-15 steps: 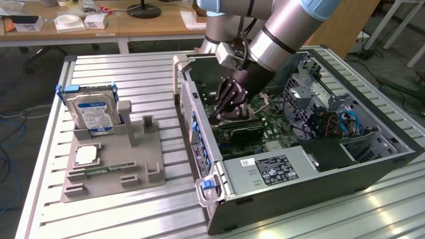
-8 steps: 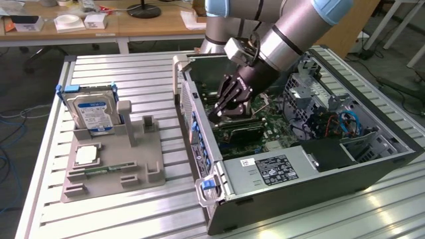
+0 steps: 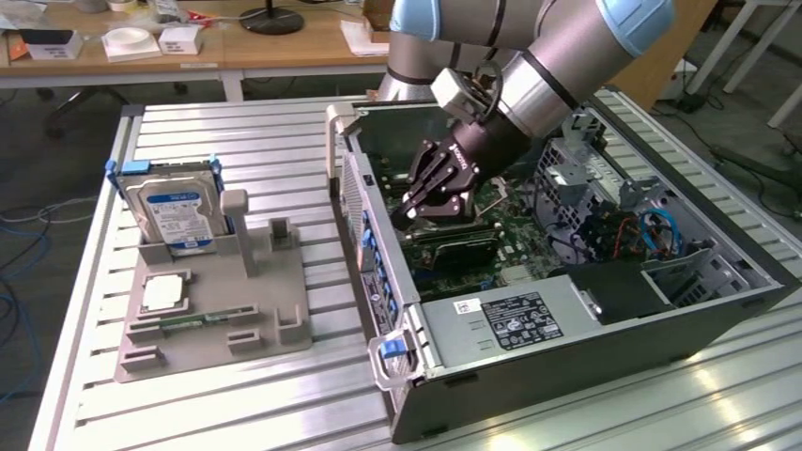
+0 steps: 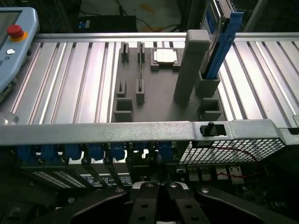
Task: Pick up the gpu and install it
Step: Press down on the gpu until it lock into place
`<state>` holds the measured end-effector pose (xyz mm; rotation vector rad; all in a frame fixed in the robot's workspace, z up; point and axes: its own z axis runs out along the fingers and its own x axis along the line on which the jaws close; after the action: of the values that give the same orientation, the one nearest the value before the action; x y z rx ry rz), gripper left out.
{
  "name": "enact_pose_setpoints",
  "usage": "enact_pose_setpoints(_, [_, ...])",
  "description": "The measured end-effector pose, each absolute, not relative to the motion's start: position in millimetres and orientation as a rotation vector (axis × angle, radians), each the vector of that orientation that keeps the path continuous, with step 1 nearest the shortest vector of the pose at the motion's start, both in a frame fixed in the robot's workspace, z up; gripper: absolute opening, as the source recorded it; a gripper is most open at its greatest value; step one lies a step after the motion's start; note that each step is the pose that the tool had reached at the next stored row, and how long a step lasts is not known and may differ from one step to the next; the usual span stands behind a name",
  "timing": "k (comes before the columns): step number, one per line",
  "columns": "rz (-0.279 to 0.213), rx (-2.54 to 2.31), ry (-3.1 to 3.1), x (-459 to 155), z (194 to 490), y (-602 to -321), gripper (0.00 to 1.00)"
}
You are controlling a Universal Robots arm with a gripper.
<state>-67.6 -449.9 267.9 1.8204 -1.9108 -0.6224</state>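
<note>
Here pincer (image 3: pixel 414 214) closed inside computer case (image 3: pixel 701 310), gpu (image 3: pixel 449 246) just beneath.

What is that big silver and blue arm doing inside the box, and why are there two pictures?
That is a robot arm. One picture comes from a camera standing nearby; the other from a camera on the arm's wrist, looking past its tool. The tool is shut and reaches down into an open computer case, just above the green board inside. I cannot tell whether it holds anything. Beside the case, on the metal table, sits a grey holder tray with a blue-labelled hard drive standing upright in it and a square chip lying flat.
</note>
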Motion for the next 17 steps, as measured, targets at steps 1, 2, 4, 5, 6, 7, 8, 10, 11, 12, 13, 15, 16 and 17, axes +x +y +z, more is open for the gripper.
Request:
enact_pose_setpoints(1, [-0.624, 1.819, -1.910, -67.6, 267.6, -450.4, 0.10])
enact_pose_setpoints(2, [-0.624, 1.818, -1.909, -67.6, 267.3, -451.0, 0.10])
enact_pose_setpoints(4, [-0.624, 1.816, -1.907, -67.6, 266.4, -452.5, 0.10])
enact_pose_setpoints(5, [-0.623, 1.815, -1.907, -67.6, 266.1, -453.3, 0.10])
enact_pose_setpoints(6, [-0.623, 1.814, -1.907, -67.6, 265.7, -454.0, 0.10])
enact_pose_setpoints(7, [-0.622, 1.813, -1.906, -67.6, 265.4, -454.8, 0.10])
enact_pose_setpoints(8, [-0.622, 1.812, -1.906, -67.6, 265.0, -455.3, 0.10])
enact_pose_setpoints(10, [-0.621, 1.810, -1.905, -67.6, 264.4, -456.0, 0.10])
enact_pose_setpoints(11, [-0.621, 1.810, -1.905, -67.5, 264.2, -456.3, 0.10])
enact_pose_setpoints(12, [-0.621, 1.810, -1.905, -67.6, 264.0, -456.6, 0.10])
enact_pose_setpoints(13, [-0.622, 1.809, -1.905, -67.6, 263.9, -456.9, 0.10])
enact_pose_setpoints(15, [-0.623, 1.807, -1.903, -67.6, 262.5, -457.2, 0.10])
enact_pose_setpoints(16, [-0.624, 1.806, -1.902, -67.6, 261.6, -457.3, 0.10])
enact_pose_setpoints(17, [-0.625, 1.805, -1.900, -67.6, 260.7, -457.3, 0.10])
